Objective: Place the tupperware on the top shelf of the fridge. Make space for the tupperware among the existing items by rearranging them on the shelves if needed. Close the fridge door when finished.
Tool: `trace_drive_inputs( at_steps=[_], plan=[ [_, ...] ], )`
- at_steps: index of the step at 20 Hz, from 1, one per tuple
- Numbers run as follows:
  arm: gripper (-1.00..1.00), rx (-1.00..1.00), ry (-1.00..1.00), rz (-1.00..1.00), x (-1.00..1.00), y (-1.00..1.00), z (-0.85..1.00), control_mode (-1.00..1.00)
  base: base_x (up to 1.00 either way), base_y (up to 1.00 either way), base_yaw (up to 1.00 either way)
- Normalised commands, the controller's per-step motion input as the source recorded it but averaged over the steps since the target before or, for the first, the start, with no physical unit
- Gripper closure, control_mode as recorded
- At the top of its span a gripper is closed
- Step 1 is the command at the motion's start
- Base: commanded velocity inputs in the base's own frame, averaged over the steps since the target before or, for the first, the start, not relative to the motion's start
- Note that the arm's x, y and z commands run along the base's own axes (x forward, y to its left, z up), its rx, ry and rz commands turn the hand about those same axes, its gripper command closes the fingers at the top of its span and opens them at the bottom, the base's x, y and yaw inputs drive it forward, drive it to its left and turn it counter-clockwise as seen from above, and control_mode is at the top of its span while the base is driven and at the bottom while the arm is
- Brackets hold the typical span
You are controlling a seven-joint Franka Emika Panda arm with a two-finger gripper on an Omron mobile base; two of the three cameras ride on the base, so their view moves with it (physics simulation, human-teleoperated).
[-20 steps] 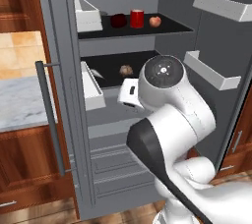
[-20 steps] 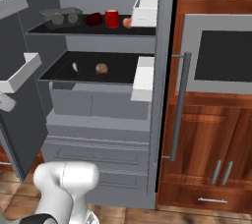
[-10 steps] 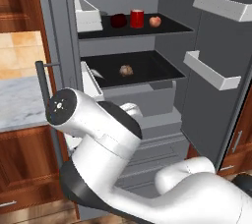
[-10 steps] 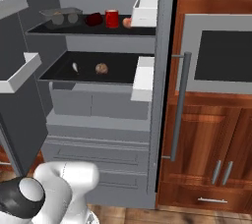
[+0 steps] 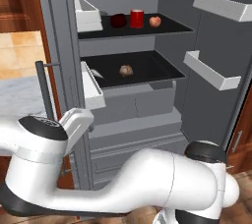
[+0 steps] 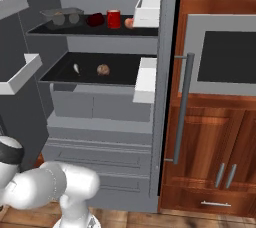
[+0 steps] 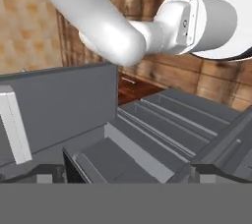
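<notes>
The pincer (image 7: 126, 175) seems spread wide and empty, though its tips barely show. The tupperware (image 6: 62, 17) sits well above it on the top shelf (image 6: 95, 31) of the fridge (image 6: 100, 122). The arm lies low beside the open door (image 5: 55, 46) and could knock its white bin (image 5: 92, 93) or shove the door crookedly. Since a second ago it has swung from upright down and leftward; the groceries have not moved.

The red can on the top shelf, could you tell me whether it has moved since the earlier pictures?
No. The red can keeps its place between the dark round item and the apple on the top shelf.
</notes>
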Motion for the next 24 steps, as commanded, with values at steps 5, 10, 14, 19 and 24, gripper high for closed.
trace_drive_inputs(
  at_steps=[5, 10, 14, 19, 24],
  plan=[
    [-1.00, -0.10, -0.12, 0.00, 0.07, 0.34, -0.83, -1.00, 0.00, 0.00, 0.00],
    [-1.00, -0.06, -0.20, 0.00, 0.07, 0.26, -0.67, -1.00, 0.00, 0.00, 0.00],
    [-1.00, -0.06, -0.31, 0.01, 0.00, 0.23, -0.56, -1.00, 0.00, 0.00, 0.00],
    [-1.00, -0.04, -0.01, 0.00, 0.14, 0.23, -0.07, -1.00, 0.00, 0.00, 0.00],
    [-1.00, -0.01, 0.06, -0.02, 0.23, 0.05, -0.15, -1.00, 0.00, 0.00, 0.00]
  ],
)
